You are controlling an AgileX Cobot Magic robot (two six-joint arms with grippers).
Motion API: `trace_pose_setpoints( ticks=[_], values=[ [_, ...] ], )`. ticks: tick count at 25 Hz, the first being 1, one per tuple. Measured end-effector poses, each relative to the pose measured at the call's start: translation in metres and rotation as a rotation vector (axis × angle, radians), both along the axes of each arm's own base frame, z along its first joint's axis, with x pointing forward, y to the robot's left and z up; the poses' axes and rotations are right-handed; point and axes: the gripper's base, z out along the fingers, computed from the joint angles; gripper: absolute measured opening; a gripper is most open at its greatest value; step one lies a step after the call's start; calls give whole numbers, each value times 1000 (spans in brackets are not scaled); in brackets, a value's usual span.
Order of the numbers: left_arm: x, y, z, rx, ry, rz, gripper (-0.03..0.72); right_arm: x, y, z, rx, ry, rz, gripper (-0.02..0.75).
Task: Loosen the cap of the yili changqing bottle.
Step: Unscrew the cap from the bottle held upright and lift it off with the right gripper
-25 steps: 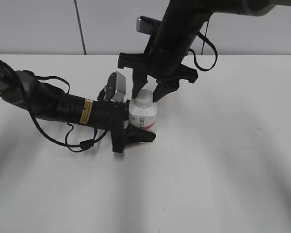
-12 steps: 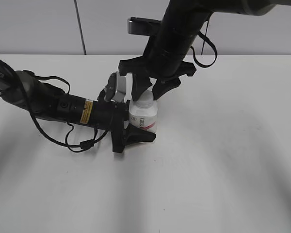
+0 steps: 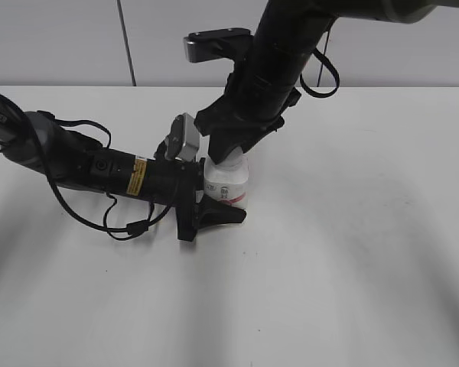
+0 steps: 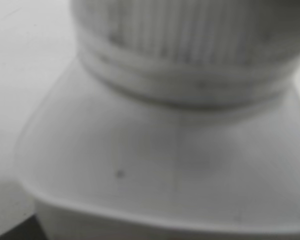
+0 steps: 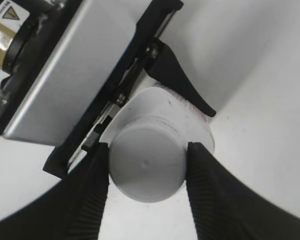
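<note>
The small white yili changqing bottle (image 3: 228,186) with a pink-red label stands upright on the white table. My left gripper (image 3: 214,200) comes in from the left and is shut on the bottle's body, with one black finger (image 3: 220,215) in front. The left wrist view is filled by the bottle's shoulder (image 4: 165,160) and the ribbed cap (image 4: 190,30); the dark tip of one of its own fingers shows at the lower left corner. My right gripper (image 3: 229,150) comes down from above and is shut on the white cap (image 5: 146,167), with black fingers (image 5: 92,195) pressing on both sides.
The left arm with its cables (image 3: 76,164) lies low across the table's left side. The left wrist's silver camera housing (image 5: 75,75) sits close beside the cap. A grey wall (image 3: 61,38) runs along the far table edge.
My right gripper has closed onto the cap and turned about it, its wrist camera swinging to the left. The bottle and the left gripper have stayed in place.
</note>
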Motion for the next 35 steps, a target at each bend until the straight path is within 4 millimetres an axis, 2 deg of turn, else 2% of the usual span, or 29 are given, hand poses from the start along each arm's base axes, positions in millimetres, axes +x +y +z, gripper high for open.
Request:
trace_pose_setpoints(
  ticks=[11,26,35],
  values=[
    [0,0,0,1,-4,-3,407,-1,0,1,-24,-79,247,378],
    [-1,0,0,-3,-6,-8,407,-1,0,1,-37,-154,467,378],
    [-1,-1,1,-7,-8,-12,407,-1,0,2,-51,-220,654,378]
  ],
)
